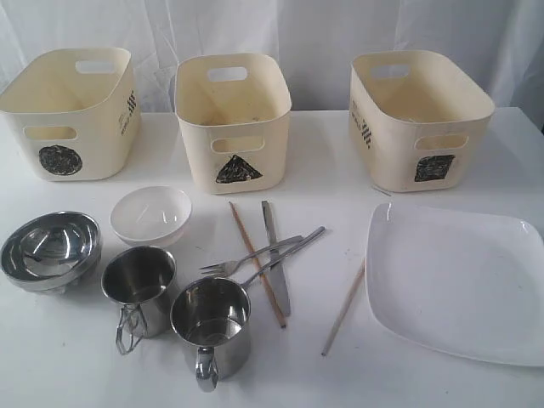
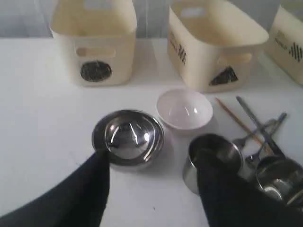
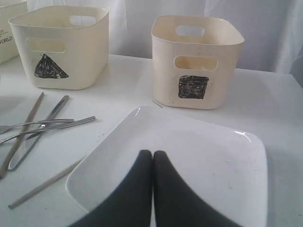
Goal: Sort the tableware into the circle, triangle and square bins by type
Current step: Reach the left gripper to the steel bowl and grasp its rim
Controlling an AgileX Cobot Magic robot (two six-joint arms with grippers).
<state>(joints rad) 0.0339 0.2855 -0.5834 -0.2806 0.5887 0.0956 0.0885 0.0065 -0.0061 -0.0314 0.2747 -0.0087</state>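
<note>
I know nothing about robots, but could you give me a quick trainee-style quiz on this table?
1. True or false: the fork crosses a chopstick.
2. Which bin stands nearest the square plate? A circle, B triangle, C square.
3. Which gripper has its fingers pressed together?
Key: 1 true; 2 C, the square bin; 3 the right gripper.

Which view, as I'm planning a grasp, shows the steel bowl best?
The left wrist view: the steel bowl lies near the middle, close up, its rim and inside almost fully visible. The exterior view shows it smaller, at the left edge. The right wrist view does not show it.
</note>
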